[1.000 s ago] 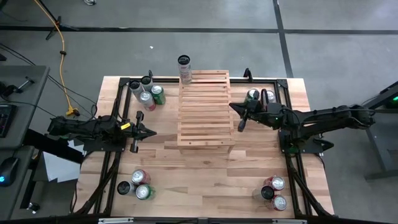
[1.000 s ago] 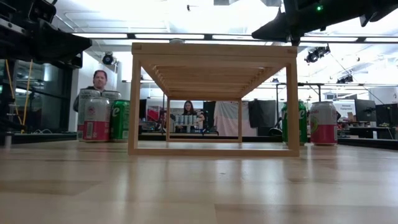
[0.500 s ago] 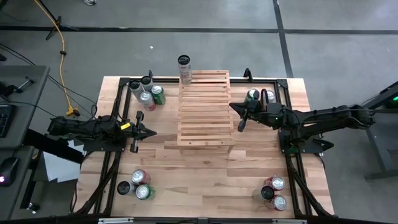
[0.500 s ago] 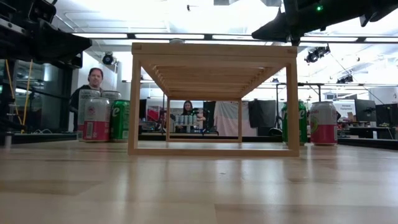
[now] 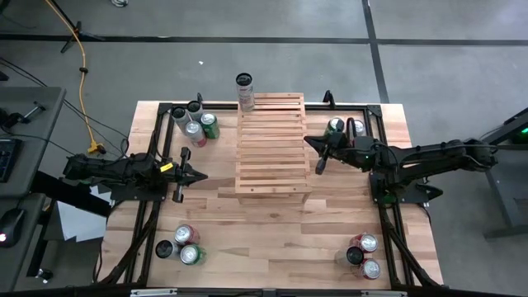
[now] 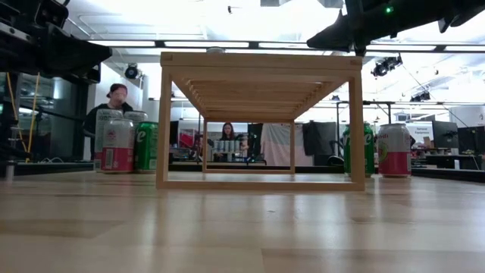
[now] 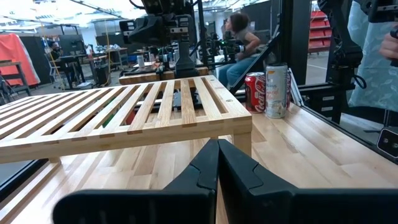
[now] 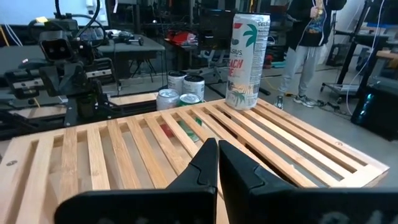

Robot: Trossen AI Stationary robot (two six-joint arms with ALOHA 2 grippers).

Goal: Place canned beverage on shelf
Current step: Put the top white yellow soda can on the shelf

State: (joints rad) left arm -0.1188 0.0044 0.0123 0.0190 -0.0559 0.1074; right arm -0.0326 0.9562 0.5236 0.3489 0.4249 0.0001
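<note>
A yellow cable (image 5: pixel 82 78) is hanging down to the left of the table, and a person (image 6: pixel 114 102) is sitting behind it.

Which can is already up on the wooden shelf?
The tall white can at the shelf's far left corner. All the other cans stand in clusters on the table.

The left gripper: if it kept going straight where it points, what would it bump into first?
Probably the shelf. The left gripper, shut and empty, points toward its side. From the left wrist view it may sit just below the slatted top, so it might slide under.
</note>
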